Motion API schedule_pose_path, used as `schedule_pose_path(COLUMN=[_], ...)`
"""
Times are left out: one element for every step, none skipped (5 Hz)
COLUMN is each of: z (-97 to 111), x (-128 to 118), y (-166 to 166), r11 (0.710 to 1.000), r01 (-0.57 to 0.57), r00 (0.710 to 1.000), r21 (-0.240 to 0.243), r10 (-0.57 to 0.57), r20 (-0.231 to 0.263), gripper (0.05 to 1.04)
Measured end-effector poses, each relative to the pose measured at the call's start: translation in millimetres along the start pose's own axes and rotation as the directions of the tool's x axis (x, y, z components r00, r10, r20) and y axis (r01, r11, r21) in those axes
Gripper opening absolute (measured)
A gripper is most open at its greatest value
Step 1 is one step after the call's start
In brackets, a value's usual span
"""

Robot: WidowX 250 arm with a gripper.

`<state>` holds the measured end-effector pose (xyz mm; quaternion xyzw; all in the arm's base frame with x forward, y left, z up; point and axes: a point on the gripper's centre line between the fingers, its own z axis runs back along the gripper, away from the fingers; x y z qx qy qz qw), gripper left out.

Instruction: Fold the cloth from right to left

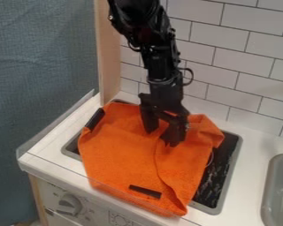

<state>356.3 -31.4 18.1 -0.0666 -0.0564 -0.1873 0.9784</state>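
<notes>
Gripper [162, 137] with its 2 fingers wide apart, low over the rear of the orange cloth [117, 154], probably placed there to take or free the crease beside it. The cloth spreads beneath and in front of the gripper, across the dark stovetop [222, 170]. White counter [250, 176] surrounds; tiled wall [232, 66] behind; blue-grey curtain [43, 66] to its left in view.

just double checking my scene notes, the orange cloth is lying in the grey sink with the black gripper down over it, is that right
Not quite: the camera view shows the orange cloth lying over the stove top, not in the grey sink, which is off to the right. The black gripper is indeed down over the cloth.
</notes>
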Motion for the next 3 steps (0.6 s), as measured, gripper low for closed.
schedule_pose_path(z=[39, 60, 61], x=[13, 16, 16], y=[-4, -8, -8], r11=[0.999, 0.999, 0.999], r01=[0.018, 0.022, 0.025], r00=[0.995, 0.990, 0.990], r21=[0.028, 0.043, 0.044], r10=[-0.021, -0.028, -0.031], r20=[0.102, 0.138, 0.139], gripper=[1.000, 1.000, 1.000])
